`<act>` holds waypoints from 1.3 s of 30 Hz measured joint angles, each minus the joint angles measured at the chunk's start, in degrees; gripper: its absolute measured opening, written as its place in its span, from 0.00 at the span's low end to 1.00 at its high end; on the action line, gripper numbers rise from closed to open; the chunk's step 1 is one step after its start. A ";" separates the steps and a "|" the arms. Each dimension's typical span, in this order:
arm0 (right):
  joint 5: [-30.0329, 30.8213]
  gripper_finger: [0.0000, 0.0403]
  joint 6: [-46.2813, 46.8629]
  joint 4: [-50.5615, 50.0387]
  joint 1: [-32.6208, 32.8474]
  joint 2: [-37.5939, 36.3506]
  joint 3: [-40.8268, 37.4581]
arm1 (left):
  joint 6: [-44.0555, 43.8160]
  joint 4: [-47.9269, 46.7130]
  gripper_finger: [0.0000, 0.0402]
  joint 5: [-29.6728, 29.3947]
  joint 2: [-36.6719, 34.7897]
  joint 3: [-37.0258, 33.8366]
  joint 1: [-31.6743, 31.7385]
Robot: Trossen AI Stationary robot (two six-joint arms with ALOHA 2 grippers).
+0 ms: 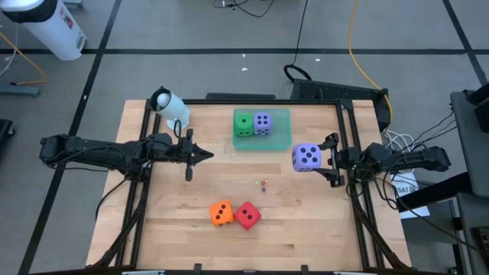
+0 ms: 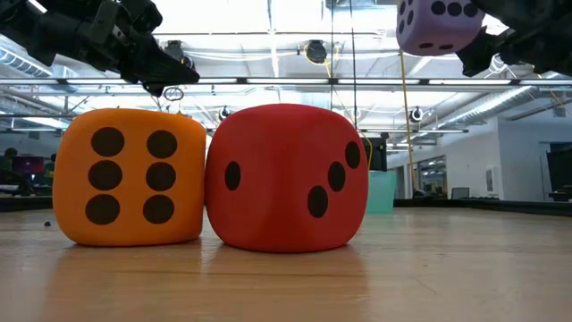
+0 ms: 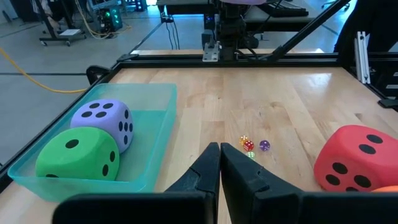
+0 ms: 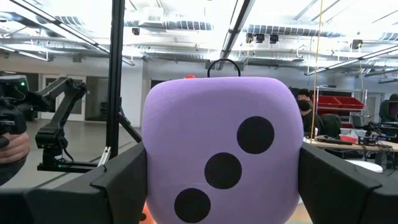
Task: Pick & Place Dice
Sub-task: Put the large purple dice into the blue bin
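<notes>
Looking straight down, the high view showed the right gripper (image 1: 327, 159) near the table's (image 1: 306, 229) right edge, grasping a purple die (image 1: 306, 157) between its fingers. The low view showed what the overhead could not: that die (image 2: 440, 25) hung well clear of the tabletop. In the right wrist view the held die (image 4: 222, 152) filled the space between both fingers (image 4: 118, 180), hiding the table beyond it.

The left gripper (image 1: 205, 156) sat left of centre, its jaws clenched on nothing; the left wrist view showed the fingertips (image 3: 211, 163) pressed together. That view also showed a green die (image 3: 78, 155) and a second purple die (image 3: 104, 122) touching inside a teal tray (image 3: 163, 115) near the far edge, and several tiny dice (image 3: 249, 145) on the bare wood, which appeared only as specks from above.

The orange die (image 1: 221, 213) and red die (image 1: 247, 216) rested touching near the front edge. In the left wrist view the orange die (image 3: 385, 188) was almost wholly cut off by the picture's edge.
</notes>
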 joint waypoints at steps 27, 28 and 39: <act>22.12 0.81 -4.07 -41.53 -0.14 21.09 41.19 | 0.45 -0.06 0.05 -0.02 0.00 0.00 -0.01; 23.09 0.81 -4.54 -44.01 -0.46 22.74 43.61 | 0.41 -0.04 0.05 -0.02 0.01 0.00 -0.01; 27.97 0.81 -4.04 -72.62 -12.21 45.27 72.69 | 0.41 0.02 0.05 -0.02 0.00 0.00 -0.02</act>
